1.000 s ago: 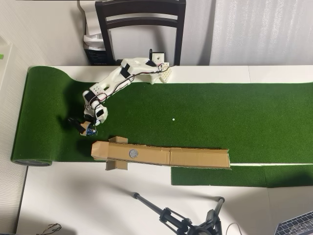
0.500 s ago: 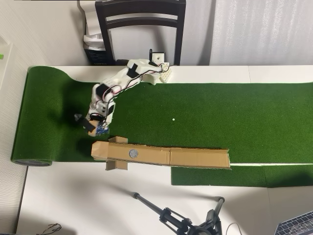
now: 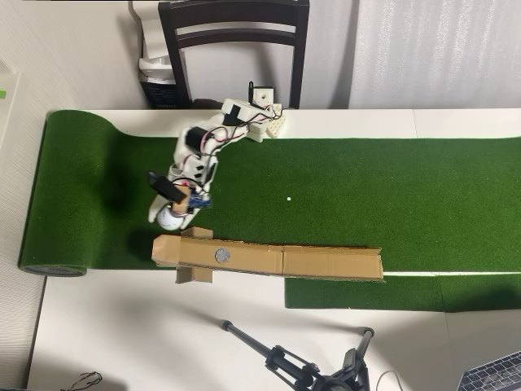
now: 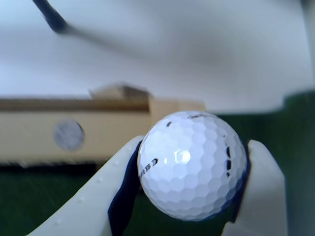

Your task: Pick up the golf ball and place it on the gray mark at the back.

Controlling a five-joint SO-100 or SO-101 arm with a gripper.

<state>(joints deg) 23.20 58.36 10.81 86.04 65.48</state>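
The white dimpled golf ball (image 4: 192,164) fills the middle of the wrist view, clamped between my two pale fingers (image 4: 98,196), so my gripper (image 4: 189,167) is shut on it. In the overhead view the ball (image 3: 168,217) shows as a white patch under my gripper (image 3: 169,215), just above the left end of the tan cardboard strip (image 3: 326,262). The gray mark (image 3: 221,255) is a round disc on that cardboard, right of and below the ball. The wrist view shows the mark (image 4: 68,135) to the ball's upper left, blurred.
Green turf (image 3: 391,195) covers the table, with a tiny white dot (image 3: 288,198) mid-mat. A dark chair (image 3: 234,32) stands behind the arm's base (image 3: 260,118). A tripod (image 3: 301,366) lies on the white table below the cardboard. Cardboard tabs (image 3: 195,234) stick out near the mark.
My arm has swung to the right in the overhead view, carrying the gripper from the left part of the turf toward the cardboard's left end, closer to the gray mark.
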